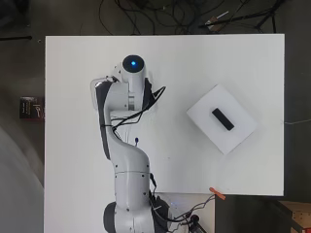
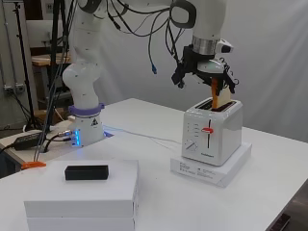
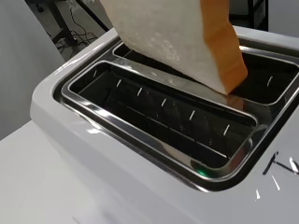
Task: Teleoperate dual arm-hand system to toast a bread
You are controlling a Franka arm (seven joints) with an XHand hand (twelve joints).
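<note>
A white two-slot toaster (image 2: 211, 137) stands on a flat white box (image 2: 211, 169) near the table's middle. Its red lever (image 2: 208, 130) sits a little above the middle of its track. Directly above it, the hand (image 2: 204, 67) is shut on a slice of bread (image 2: 220, 97) that hangs upright, the lower edge dipping into one slot. In the wrist view the slice (image 3: 177, 37) is tilted, with its crusted corner reaching into the slot (image 3: 266, 84) beyond the empty one (image 3: 163, 114). In the overhead view the arm covers the toaster and the hand.
Stacked white boxes (image 2: 82, 197) at the table's near side carry a small black block (image 2: 86, 172); from overhead this is the box (image 1: 238, 133) with the block (image 1: 222, 119) at the right. An orange clamp (image 2: 32, 164) grips the table edge by the arm's base.
</note>
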